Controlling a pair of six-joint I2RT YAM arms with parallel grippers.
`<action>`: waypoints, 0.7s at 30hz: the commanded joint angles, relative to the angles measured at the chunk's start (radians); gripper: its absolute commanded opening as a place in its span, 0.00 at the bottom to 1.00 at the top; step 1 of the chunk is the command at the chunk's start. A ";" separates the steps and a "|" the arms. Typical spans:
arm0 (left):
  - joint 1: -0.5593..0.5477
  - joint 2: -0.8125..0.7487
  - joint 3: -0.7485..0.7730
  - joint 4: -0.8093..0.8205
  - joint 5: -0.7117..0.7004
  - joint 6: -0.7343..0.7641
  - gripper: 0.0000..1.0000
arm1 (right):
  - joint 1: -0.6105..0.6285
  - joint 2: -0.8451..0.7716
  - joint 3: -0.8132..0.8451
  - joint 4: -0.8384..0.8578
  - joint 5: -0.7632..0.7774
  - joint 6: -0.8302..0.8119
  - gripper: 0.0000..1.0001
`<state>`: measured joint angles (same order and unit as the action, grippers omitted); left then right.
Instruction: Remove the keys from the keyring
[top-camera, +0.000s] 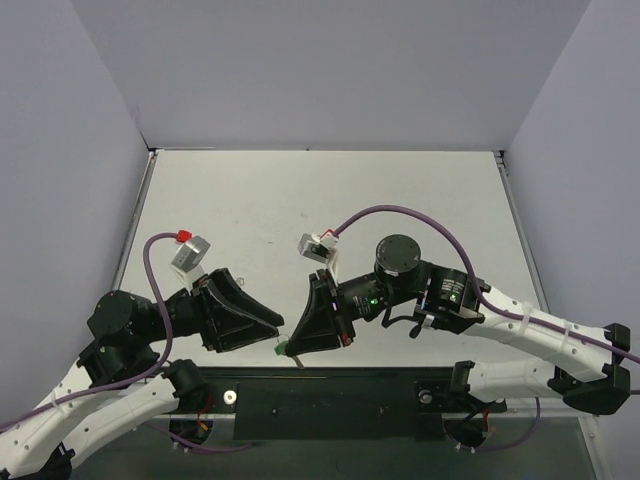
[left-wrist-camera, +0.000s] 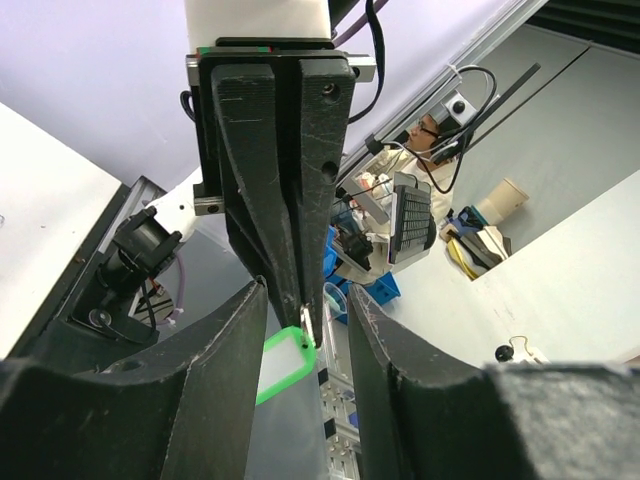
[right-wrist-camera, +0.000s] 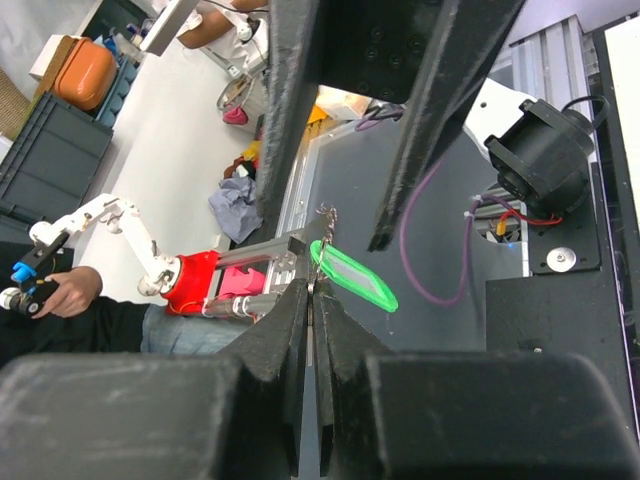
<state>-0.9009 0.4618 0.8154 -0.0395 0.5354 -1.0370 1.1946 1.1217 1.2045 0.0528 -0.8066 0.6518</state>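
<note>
The keyring is a small green oval tag (left-wrist-camera: 279, 366) on a thin metal ring (left-wrist-camera: 308, 323). It hangs in the air over the table's near edge (top-camera: 283, 348). My right gripper (right-wrist-camera: 312, 287) is shut on the metal ring, and the green tag (right-wrist-camera: 353, 277) sticks out beside its tips. My left gripper (left-wrist-camera: 305, 300) is open, one finger on each side of the ring and the right gripper's tips, touching neither. A thin metal piece (right-wrist-camera: 326, 217) stands up from the ring; I cannot tell whether it is the key. Both grippers meet low in the top view, the left (top-camera: 276, 327) and the right (top-camera: 295, 342).
The white table (top-camera: 330, 200) lies behind the grippers. The black base plate (top-camera: 330, 400) is right below them. Purple cables (top-camera: 400, 212) loop over both wrists. Beyond the table edge the wrist views show the room floor and clutter.
</note>
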 joint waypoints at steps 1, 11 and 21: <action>-0.003 0.008 -0.005 0.058 0.014 -0.008 0.46 | -0.009 0.013 0.047 0.022 0.021 -0.018 0.00; -0.004 -0.009 -0.016 -0.022 -0.023 0.005 0.44 | -0.023 -0.006 0.040 0.025 0.024 -0.020 0.00; -0.004 -0.020 -0.022 -0.034 -0.034 0.006 0.34 | -0.040 -0.022 0.030 0.039 0.037 -0.004 0.00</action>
<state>-0.9016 0.4534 0.7910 -0.0738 0.5198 -1.0386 1.1645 1.1351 1.2064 0.0410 -0.7773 0.6498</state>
